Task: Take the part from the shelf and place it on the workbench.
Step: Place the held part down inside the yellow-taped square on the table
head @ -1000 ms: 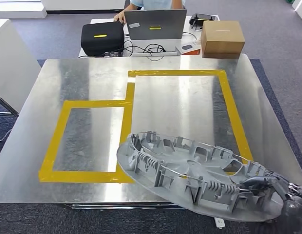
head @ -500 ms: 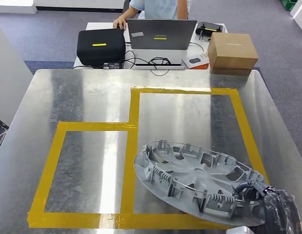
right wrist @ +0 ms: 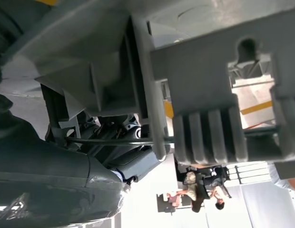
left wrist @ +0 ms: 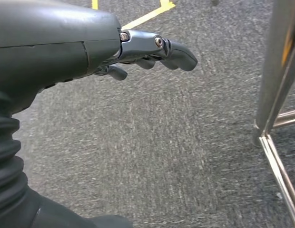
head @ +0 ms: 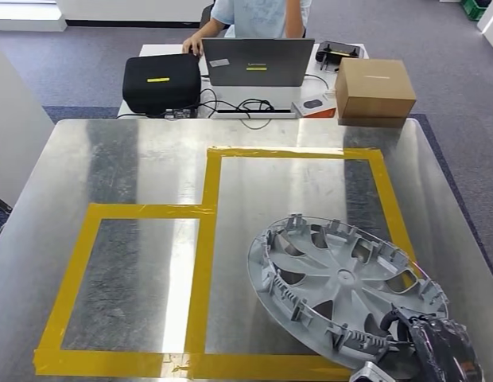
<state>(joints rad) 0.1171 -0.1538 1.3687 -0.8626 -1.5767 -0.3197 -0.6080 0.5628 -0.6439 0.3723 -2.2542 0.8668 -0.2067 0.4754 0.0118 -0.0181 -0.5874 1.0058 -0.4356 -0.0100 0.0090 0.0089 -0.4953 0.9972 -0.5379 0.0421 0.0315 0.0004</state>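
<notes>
Workbench [head: 142, 159] – right hand [head: 439, 346] grips part [head: 340, 278] rim | left hand [left wrist: 153, 50] empty, fingers extended

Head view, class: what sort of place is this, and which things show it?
Probably an office-like robot test lab: a metal workbench marked with yellow tape, grey carpet, and a person at a laptop behind. The right hand holds a grey wheel cover.

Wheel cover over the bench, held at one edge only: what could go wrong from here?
1. The right hand grips the grey wheel cover at its near rim only, so the part might tilt or slip.
2. The wheel cover overlaps the yellow tape on the right of the larger square; released here, it may rest across the line.
3. The left hand hangs low over the floor, so it probably cannot steady a slipping part.
</notes>
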